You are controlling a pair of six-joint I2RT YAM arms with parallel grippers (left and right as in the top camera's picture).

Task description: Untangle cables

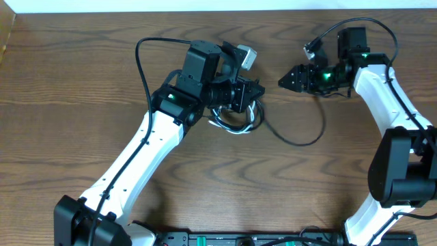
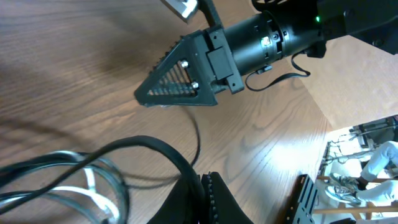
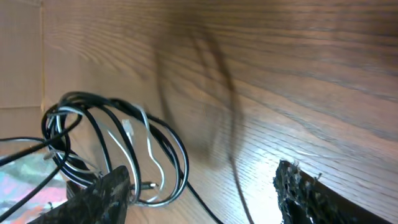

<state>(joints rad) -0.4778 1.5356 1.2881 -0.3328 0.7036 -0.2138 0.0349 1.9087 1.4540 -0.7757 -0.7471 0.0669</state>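
- A brown wood-grain surface (image 1: 68,102) fills the overhead view. A pale strip (image 1: 218,5) runs along its far edge, and a black bar (image 1: 205,239) lies along the near edge between the arm bases.
- Open room: there is wide bare wood to the left of the left arm (image 1: 136,160), and a broad bare stretch on the near side between the two arms.
- The cables (image 1: 235,124) hang from the left jaws as one small coil of black and white loops over the middle of the surface, partly under the left arm's wrist.
- A black strand (image 1: 304,142) runs out of the coil, bows toward the near side and curves back up toward the right arm (image 1: 382,89).
- The left jaws are drawn together just above the coil. A black length is pinched between the fingers.
- The right jaws stand apart with part of the coil and a black strand showing between them. They point at the left jaws, tips near but not touching.
- In the way: the left arm's own thick cord (image 1: 140,68) arches over the wood on the far side. The two wrists crowd the coil from the far side and the right.
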